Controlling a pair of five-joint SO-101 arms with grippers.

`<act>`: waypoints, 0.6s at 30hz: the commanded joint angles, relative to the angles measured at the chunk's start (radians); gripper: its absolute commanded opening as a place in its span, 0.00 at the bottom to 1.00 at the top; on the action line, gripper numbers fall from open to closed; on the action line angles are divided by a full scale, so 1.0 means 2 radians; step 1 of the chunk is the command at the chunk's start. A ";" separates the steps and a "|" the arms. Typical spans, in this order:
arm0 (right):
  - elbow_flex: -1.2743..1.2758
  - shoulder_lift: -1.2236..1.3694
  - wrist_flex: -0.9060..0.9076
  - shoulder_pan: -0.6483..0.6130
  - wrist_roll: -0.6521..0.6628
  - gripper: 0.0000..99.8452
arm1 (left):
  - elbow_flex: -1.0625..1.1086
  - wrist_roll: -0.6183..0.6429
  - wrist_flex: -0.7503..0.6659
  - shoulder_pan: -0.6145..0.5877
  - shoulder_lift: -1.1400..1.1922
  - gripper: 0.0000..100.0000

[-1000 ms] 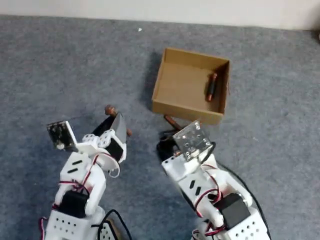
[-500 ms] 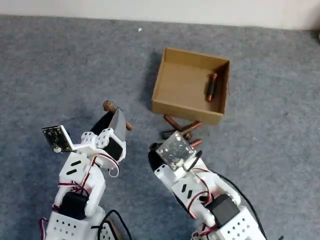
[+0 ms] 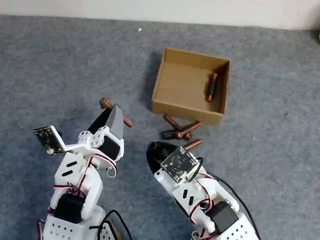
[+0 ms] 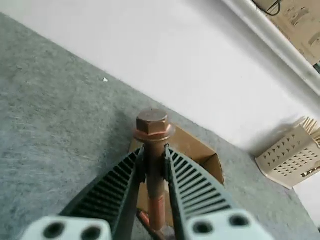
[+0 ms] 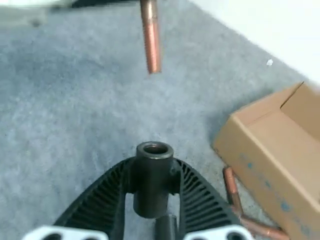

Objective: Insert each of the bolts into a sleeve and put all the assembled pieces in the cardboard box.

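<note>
high, left gripper (image 3: 114, 116): sitting left of centre, clamping a bolt (image 3: 105, 103); head pointing upper left, tip sticking out lower right.
high, right gripper (image 3: 154, 150): sitting below centre, nose pointing upper left, near the bolt tip but apart.
high, cardboard box (image 3: 186, 107): sitting upper right of centre, holding one assembled piece (image 3: 212, 86) against its right wall.
high, loose parts (image 3: 178, 129): lying crossed just below the box's front wall.
left wrist: jaws squeezing nearly closed on the bolt shank, just under the flanged hex head; box showing behind.
right wrist: jaws nearly closed, gripping a dark sleeve (image 5: 152, 172) by its sides, open bore showing; bolt tip hanging beyond it, not touching.
</note>
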 commanded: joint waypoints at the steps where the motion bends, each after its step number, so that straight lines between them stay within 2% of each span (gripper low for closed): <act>1: -0.001 -0.010 -0.026 -0.006 0.025 0.01 | -0.059 0.006 0.041 0.029 -0.010 0.01; 10: 0.008 -0.010 -0.026 -0.033 0.040 0.01 | -0.059 0.003 0.050 0.087 -0.010 0.01; 18: 0.014 -0.010 -0.044 -0.030 0.040 0.01 | -0.048 0.002 0.061 0.106 -0.010 0.01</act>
